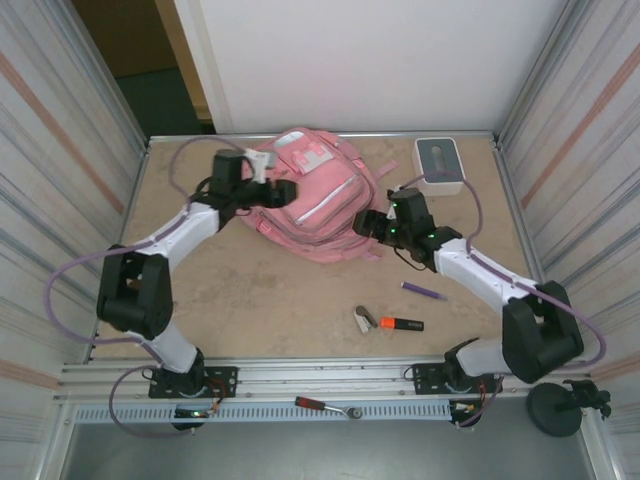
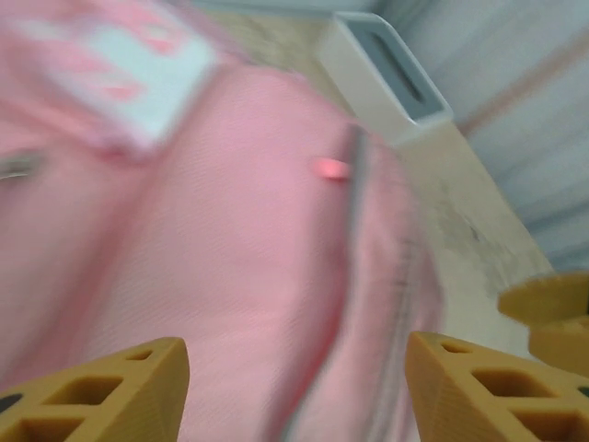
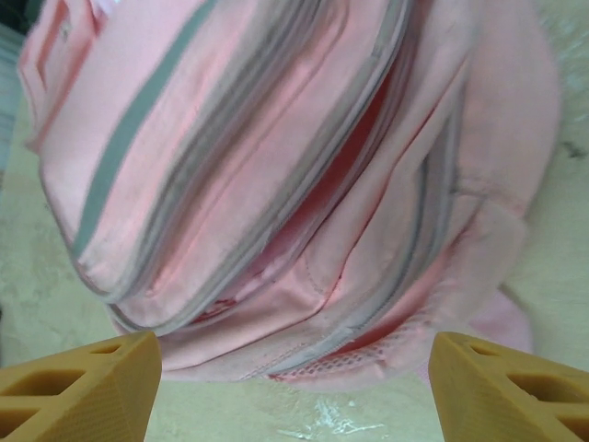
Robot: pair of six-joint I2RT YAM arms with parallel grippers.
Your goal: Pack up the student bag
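The student bag (image 1: 310, 195) is big and pink. It lies on the table (image 1: 250, 290), in the upper middle of the top picture. A white box with a grey top (image 1: 439, 165) sits just to the right of it, near the back wall.

Lower down, in the lower middle of the picture, lie a purple pen (image 1: 425, 291), an orange and black marker (image 1: 401, 323) and a small silver thing (image 1: 364, 319) that I cannot name. The marker and the silver thing are just beside each other. All three are well apart from the bag. A tool with a red handle (image 1: 318, 404) lies on the metal rail at the bottom edge.

The left arm comes up from the lower left and bends toward the bag. The left gripper (image 1: 285, 192) is over the bag's left side. In its own blurry camera, its yellow fingers (image 2: 101, 391) are far apart, with pink cloth beyond them. It holds nothing. I cannot tell if it touches the bag.

The right arm comes up from the lower right. The right gripper (image 1: 362, 224) is at the bag's lower right edge. Its yellow fingers (image 3: 78, 387) are spread wide too, with the bag's grey zips above them. It holds nothing.
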